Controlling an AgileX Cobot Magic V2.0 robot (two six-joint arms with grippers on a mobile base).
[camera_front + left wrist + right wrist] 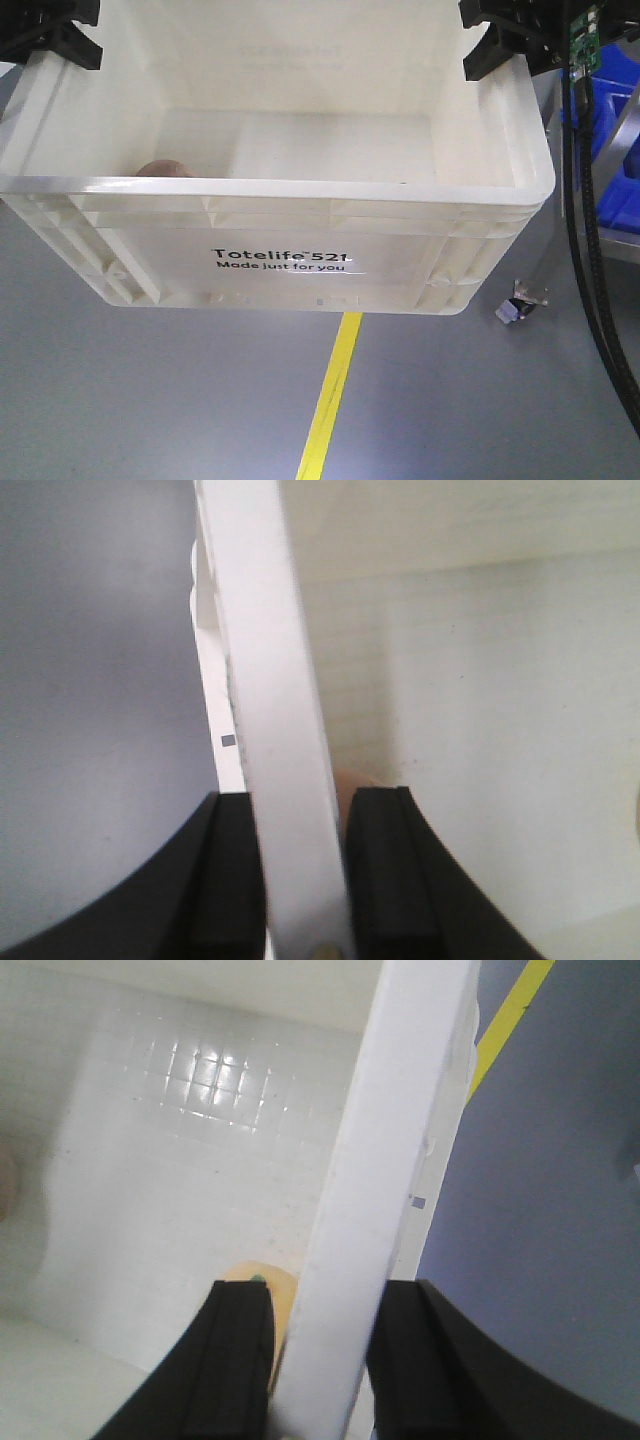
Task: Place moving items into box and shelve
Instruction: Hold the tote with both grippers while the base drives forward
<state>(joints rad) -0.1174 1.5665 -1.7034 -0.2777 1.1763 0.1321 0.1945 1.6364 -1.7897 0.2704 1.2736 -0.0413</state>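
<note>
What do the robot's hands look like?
Both are black. The left gripper and the right gripper each have two flat, blocky fingers with curved outer sides. Near the right one sits a small green circuit board, and black cables run down beside it.

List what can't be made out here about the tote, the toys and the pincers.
Front view: the near rim of the box hides all but the top of the pale plush toy.
Right wrist view: the yellow-orange plush toy shows only as a sliver behind the right pincer and the rim.
Left wrist view: the left pincer is cut off by the bottom edge.
Front view: the small object on the floor is too small to identify.
</note>
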